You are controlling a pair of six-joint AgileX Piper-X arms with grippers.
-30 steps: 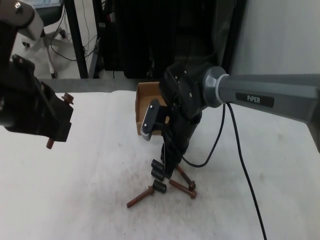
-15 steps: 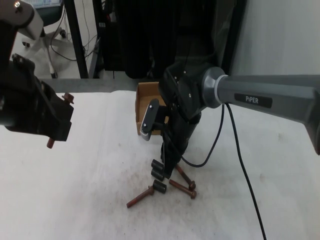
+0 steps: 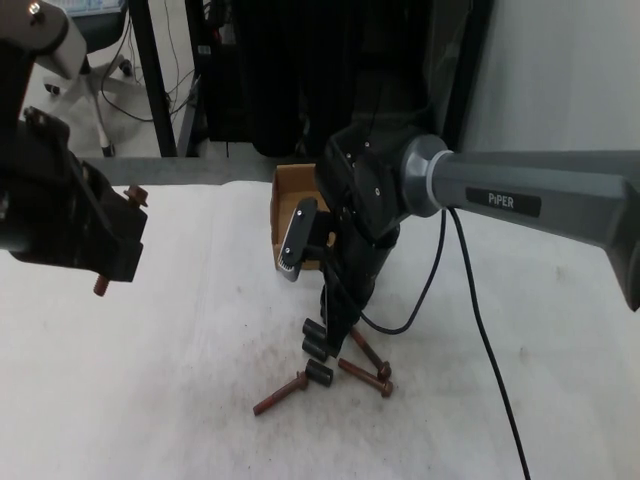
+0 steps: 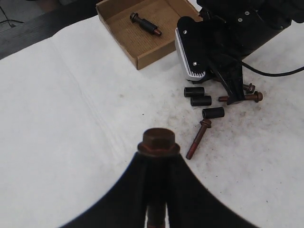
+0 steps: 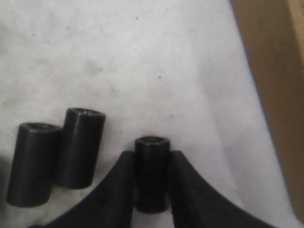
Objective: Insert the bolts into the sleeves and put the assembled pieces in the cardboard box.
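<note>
This looks like a robotics lab. A bench (image 3: 150, 400) covered with white cloth stands before dark racks (image 3: 300, 80). An office chair (image 3: 100, 30) is behind.

L pincer (image 4: 156, 159) raised, R pincer (image 5: 152, 161) low, both clamped.

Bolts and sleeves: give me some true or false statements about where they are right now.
1. The left gripper holds a bolt. True.
2. The box is empty. False: one assembled piece lies in it.
3. The right gripper is shut on a sleeve. True.
4. No bolts lie on the bench. False: three bare bolts lie there.
</note>
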